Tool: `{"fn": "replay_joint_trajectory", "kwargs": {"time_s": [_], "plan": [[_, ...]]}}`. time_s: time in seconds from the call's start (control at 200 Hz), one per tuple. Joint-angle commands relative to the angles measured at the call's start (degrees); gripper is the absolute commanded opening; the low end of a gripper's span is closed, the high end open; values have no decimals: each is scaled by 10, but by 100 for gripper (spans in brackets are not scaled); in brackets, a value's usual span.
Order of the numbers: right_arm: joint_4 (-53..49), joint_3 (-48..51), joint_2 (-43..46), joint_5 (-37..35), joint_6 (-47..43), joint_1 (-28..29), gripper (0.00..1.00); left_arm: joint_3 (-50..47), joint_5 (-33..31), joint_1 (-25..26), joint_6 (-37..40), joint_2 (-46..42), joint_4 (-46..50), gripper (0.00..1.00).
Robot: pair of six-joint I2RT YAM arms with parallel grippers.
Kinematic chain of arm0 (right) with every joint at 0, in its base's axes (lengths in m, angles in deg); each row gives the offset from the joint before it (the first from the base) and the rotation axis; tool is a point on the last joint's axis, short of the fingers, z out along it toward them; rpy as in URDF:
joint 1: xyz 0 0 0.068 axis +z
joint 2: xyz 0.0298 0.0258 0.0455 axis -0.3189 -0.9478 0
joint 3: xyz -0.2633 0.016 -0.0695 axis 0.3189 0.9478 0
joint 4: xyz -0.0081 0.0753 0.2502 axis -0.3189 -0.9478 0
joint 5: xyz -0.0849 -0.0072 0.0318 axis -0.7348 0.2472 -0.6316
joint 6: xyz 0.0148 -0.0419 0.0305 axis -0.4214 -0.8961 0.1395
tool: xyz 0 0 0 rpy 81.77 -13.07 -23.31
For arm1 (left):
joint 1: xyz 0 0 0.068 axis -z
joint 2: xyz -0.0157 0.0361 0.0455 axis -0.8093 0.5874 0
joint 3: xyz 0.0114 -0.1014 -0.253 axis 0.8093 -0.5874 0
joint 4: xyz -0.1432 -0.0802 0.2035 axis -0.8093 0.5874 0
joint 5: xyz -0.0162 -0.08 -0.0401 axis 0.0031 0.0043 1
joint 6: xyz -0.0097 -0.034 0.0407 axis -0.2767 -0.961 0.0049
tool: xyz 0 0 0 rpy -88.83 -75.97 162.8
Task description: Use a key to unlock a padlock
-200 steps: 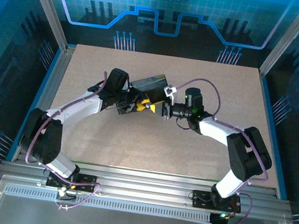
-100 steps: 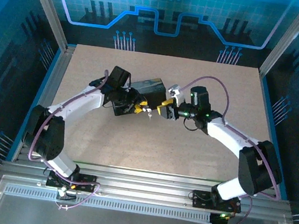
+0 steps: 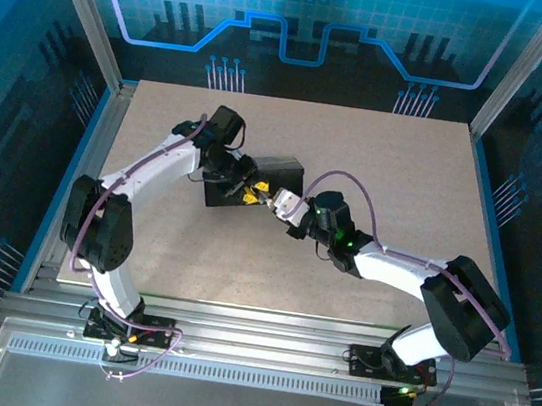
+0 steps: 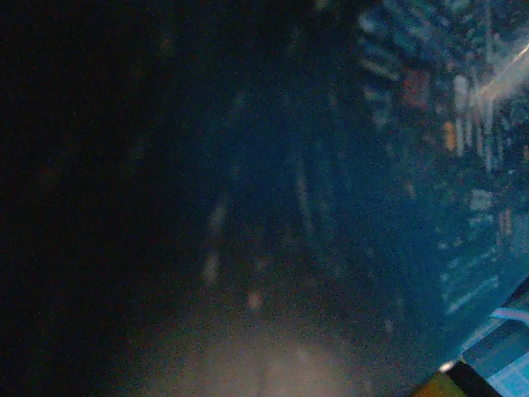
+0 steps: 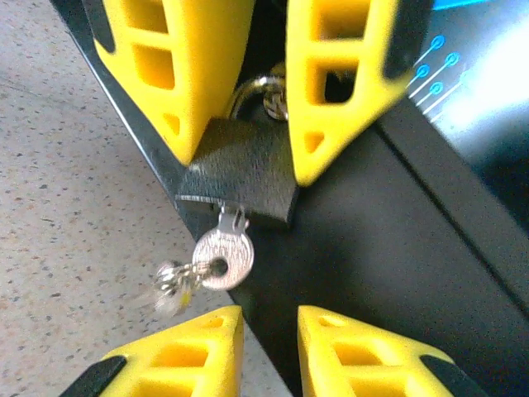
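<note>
In the right wrist view the small dark padlock hangs between the two yellow fingers of my left gripper, which is shut on it. The silvery key sits in the padlock's underside, a small key ring dangling from its head. My right gripper is just below the key, open, with nothing between its fingers. In the top view my right gripper faces the left one closely. The left wrist view is dark and blurred.
A dark rectangular tin box lies on the speckled table right behind both grippers, and its dark side is close behind the padlock. Metal rails edge the table at left, right and front.
My right gripper has opened, turned and come closer to the key. Its arm has swung lower and nearer. The left arm's elbow has shifted towards the back, still holding the padlock.
</note>
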Motion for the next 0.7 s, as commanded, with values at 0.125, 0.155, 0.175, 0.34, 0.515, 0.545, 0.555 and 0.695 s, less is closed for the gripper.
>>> {"fn": "replay_joint_trajectory", "kwargs": {"time_s": [0.125, 0.155, 0.175, 0.34, 0.515, 0.545, 0.555, 0.695], "plan": [[63, 10, 10, -44, -87, 29, 22, 45, 47, -5, 42, 16, 60, 0], [62, 10, 11, -44, -86, 32, 22, 46, 48, -6, 41, 17, 60, 0], [63, 11, 13, -44, -86, 33, 22, 46, 48, -6, 40, 15, 59, 0], [82, 11, 11, -61, -103, 50, 23, 46, 52, -7, 36, 17, 53, 0], [103, 17, 11, -71, -122, 67, 24, 31, 68, -10, 16, 10, 29, 0], [106, 18, 9, -74, -123, 70, 24, 26, 72, -13, 11, 7, 22, 0], [108, 18, 9, -74, -123, 70, 24, 25, 73, -13, 10, 7, 20, 0], [113, 24, 6, -71, -126, 78, 24, 7, 80, -19, -4, -4, 4, 0]]}}
